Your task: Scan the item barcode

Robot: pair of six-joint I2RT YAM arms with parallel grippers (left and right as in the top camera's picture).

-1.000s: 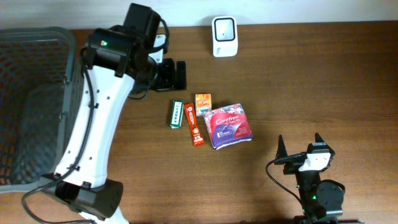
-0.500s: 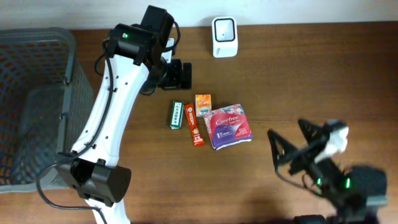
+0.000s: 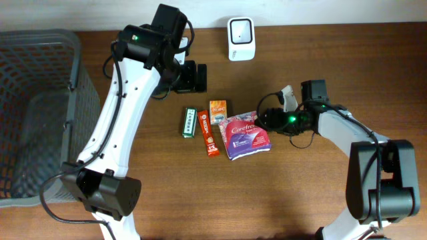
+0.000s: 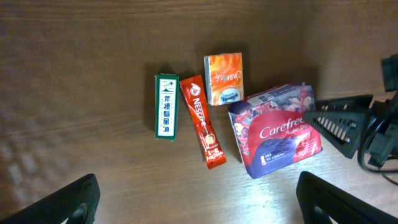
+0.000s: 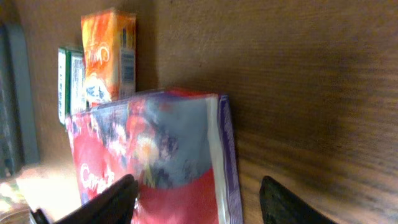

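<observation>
A purple and red Carefree pack (image 3: 245, 135) lies flat on the wooden table, right of an orange box (image 3: 218, 111), a red sachet (image 3: 208, 141) and a green pack (image 3: 190, 123). My right gripper (image 3: 261, 120) is low at the pack's right edge. In the right wrist view the pack (image 5: 161, 155) fills the space between the open right gripper (image 5: 199, 205): one finger (image 5: 109, 202) lies against it, the other stands apart. The left gripper (image 3: 193, 77) hovers wide open behind the items, holding nothing. The white scanner (image 3: 240, 30) stands at the back.
A large grey mesh basket (image 3: 40, 37) takes up the table's left end. In the left wrist view the orange box (image 4: 224, 78), red sachet (image 4: 202, 121), green pack (image 4: 165, 106) and Carefree pack (image 4: 280, 134) lie close together.
The right arm has swung from the table's front edge up to the Carefree pack, and its jaws have narrowed around the pack's edge. The left arm shifted slightly right early on.
</observation>
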